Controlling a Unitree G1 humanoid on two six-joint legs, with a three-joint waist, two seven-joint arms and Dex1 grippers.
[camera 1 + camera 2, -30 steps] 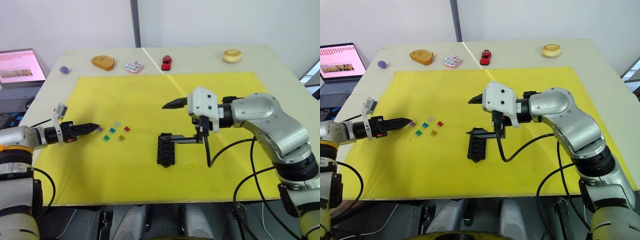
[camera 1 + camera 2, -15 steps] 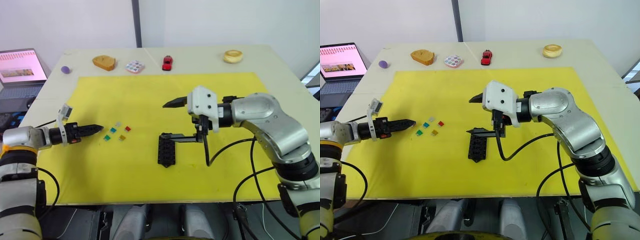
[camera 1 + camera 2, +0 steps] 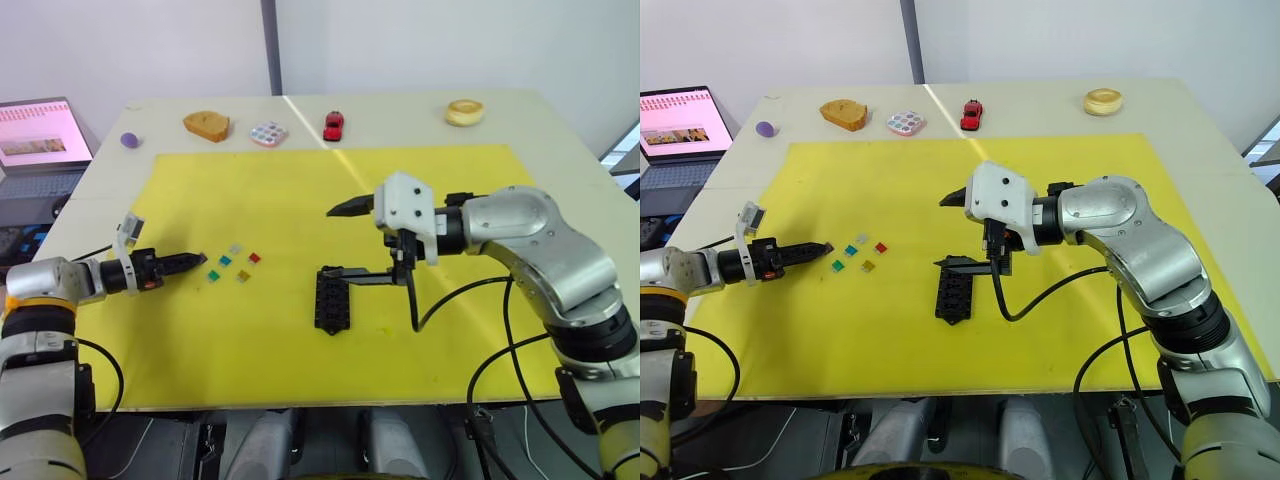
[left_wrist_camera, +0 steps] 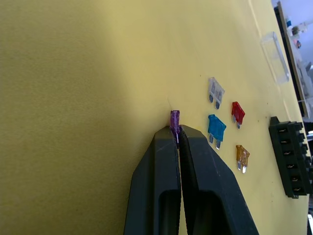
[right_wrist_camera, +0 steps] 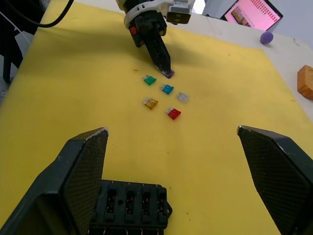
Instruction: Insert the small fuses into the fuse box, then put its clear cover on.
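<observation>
The tiny purple plastic blade fuse [image 4: 174,119] sits pinched at the very tips of the left claw [image 4: 177,138], low over the yellow mat [image 3: 300,200]. It looks featherlight and slick, so grip its flat faces. The right claw [image 5: 171,161] gapes wide above the black slotted fuse box [image 3: 331,299].

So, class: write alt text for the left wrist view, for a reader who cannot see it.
The left gripper, jaws shut, pinches a purple fuse above a yellow mat. Beyond lie grey, red, teal and amber fuses, then the black fuse box and the clear cover.
</observation>
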